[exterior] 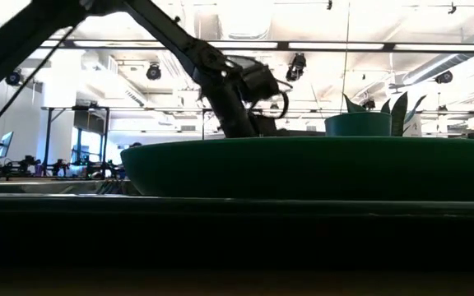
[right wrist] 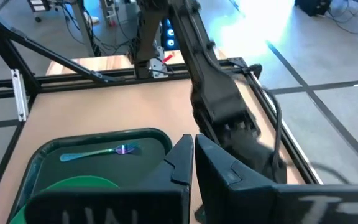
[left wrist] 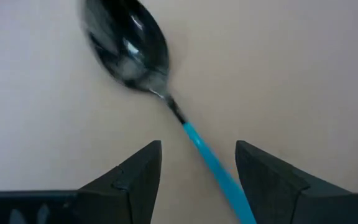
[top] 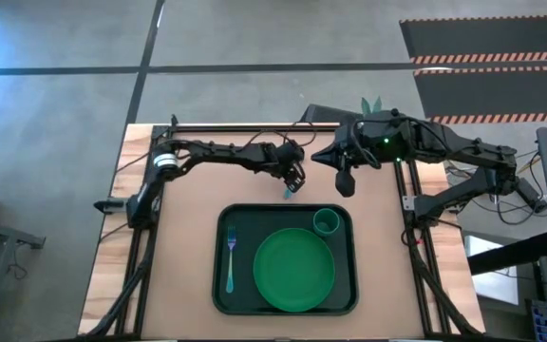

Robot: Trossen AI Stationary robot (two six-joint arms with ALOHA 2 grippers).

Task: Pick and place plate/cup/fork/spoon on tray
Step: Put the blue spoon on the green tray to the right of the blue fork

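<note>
The spoon point(left wrist: 166, 99) is seen lying on the bare tan surface point(top: 188, 190) just beyond the far rim of the tray point(top: 218, 285), its light blue handle showing beneath the left hand point(top: 294, 180) in the high view. In the left wrist view the dark oval bowl lies ahead of the fingers point(left wrist: 135, 180) and the handle runs between them; they stand apart on either side of it, with a clear gap to each, nothing being gripped.

On the tray the plate point(top: 293, 270) is set in the middle and right part, the cup point(top: 326, 221) in the far right corner beside the plate's edge, and the fork point(top: 231, 261) along the left side, tines toward the far rim. Bare tray floor remains between fork and plate.

The right hand point(top: 345, 180) hangs over the surface near the tray's far right corner, well apart from the spoon; in its own wrist view its fingers point(right wrist: 182, 162) are pressed together. No writing can be read. From the low view the tray's wall point(exterior: 303, 168), the plate and the cup's rim are seen; the spoon is hidden there.
</note>
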